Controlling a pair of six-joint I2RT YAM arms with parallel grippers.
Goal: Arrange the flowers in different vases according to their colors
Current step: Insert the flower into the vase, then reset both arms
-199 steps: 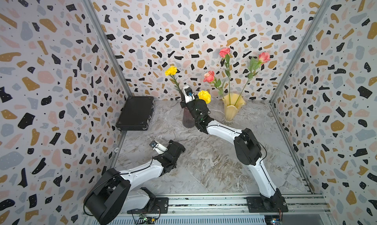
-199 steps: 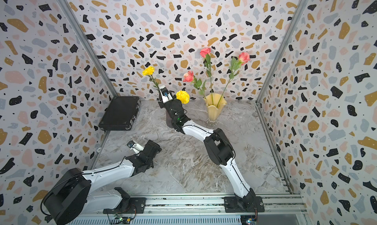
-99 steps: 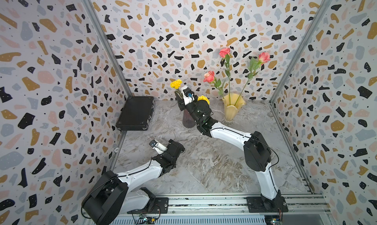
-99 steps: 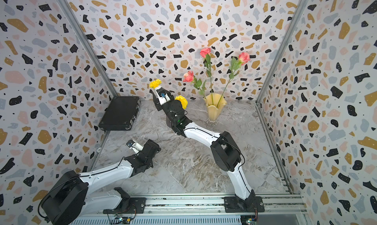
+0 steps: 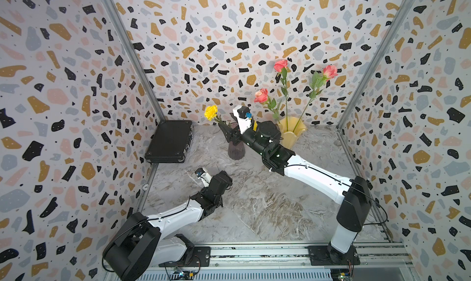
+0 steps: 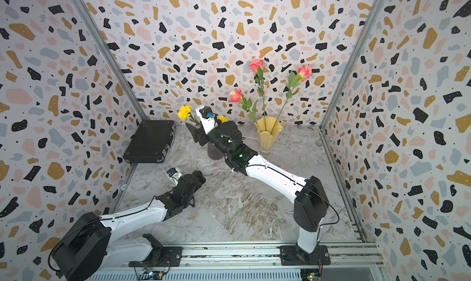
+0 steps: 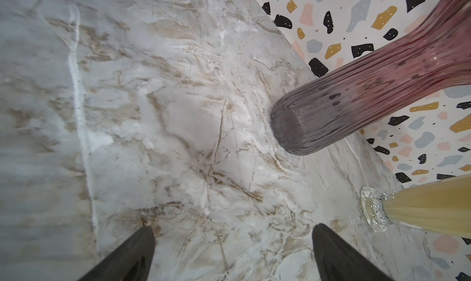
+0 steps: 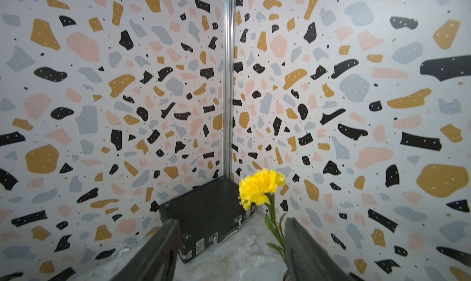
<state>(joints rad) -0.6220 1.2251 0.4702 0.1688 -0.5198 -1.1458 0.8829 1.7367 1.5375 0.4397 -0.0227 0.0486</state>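
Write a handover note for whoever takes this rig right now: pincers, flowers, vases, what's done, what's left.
Pincers: left pincer open and empty; right pincer open at the purple vase mouth, a yellow carnation stem beside one finger, apparently not gripped.
Flowers: three pink roses in the yellow vase; second carnation half hidden behind the right arm, stem unseen.
Done: colour sorting looks complete.
Left: probably only retracting the right arm without tipping the purple vase.

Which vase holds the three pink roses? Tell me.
The yellow wavy-rimmed vase: all three pink roses stand in it. The purple ribbed vase holds a yellow carnation instead.
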